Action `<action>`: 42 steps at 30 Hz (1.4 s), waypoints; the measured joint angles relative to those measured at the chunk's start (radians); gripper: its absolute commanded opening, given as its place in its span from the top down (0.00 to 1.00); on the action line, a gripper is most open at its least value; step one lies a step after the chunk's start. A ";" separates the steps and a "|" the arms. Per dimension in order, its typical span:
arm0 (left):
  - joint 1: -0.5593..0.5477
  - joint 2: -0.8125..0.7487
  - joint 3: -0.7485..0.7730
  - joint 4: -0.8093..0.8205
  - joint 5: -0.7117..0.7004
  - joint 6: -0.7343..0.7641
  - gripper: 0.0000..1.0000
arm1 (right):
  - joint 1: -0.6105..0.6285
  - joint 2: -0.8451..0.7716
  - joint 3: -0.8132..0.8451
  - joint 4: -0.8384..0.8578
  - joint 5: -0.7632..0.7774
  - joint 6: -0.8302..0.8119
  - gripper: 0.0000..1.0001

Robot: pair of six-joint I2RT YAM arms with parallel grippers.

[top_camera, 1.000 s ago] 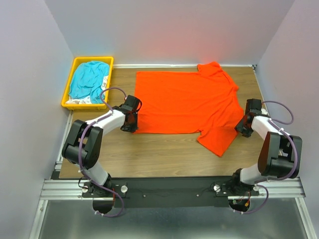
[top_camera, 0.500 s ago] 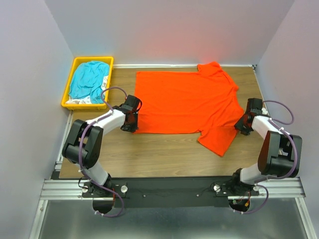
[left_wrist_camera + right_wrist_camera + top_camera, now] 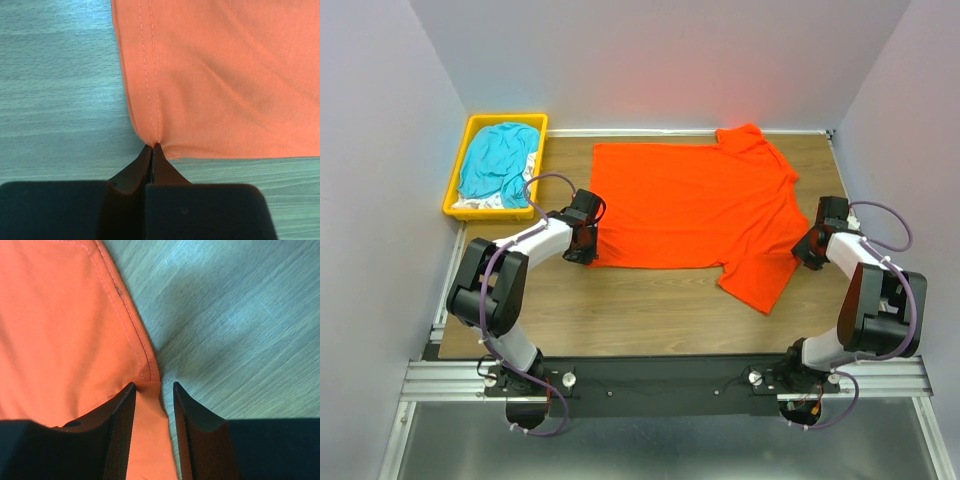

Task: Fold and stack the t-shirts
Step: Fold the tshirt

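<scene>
Folding is seemingly starting: we are pinching the orange t-shirt [image 3: 690, 205], lying near the yellow bin [image 3: 505, 118], with the left end effector [image 3: 152, 148]; the right end effector [image 3: 154, 386], spread astride its edge, is needing closure.

- We see bare table [image 3: 630, 312] from 5 to 7 o'clock, open between the shirt [image 3: 690, 205] and the arm bases.
- The bin [image 3: 506, 118] blocks 10 o'clock.
- The left arm [image 3: 535, 243] crosses 8 o'clock and the right arm [image 3: 860, 258] crosses 4.
- Walls close off 9, 12 and 3 o'clock.
</scene>
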 measured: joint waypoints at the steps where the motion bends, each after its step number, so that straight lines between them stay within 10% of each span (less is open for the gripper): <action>1: 0.000 0.001 0.001 0.000 0.000 0.000 1.00 | 0.000 0.005 0.000 0.000 0.000 0.001 0.57; 12: 0.000 0.003 0.004 0.000 0.001 0.003 1.00 | -0.020 0.048 -0.004 0.039 -0.011 0.004 0.65; 20: 0.004 0.003 0.004 0.000 0.008 0.004 1.00 | -0.036 0.045 -0.017 0.072 -0.028 0.015 0.99; 42: 0.049 -0.092 -0.034 -0.101 0.058 0.018 1.00 | -0.059 -0.071 0.032 -0.122 -0.015 -0.008 0.99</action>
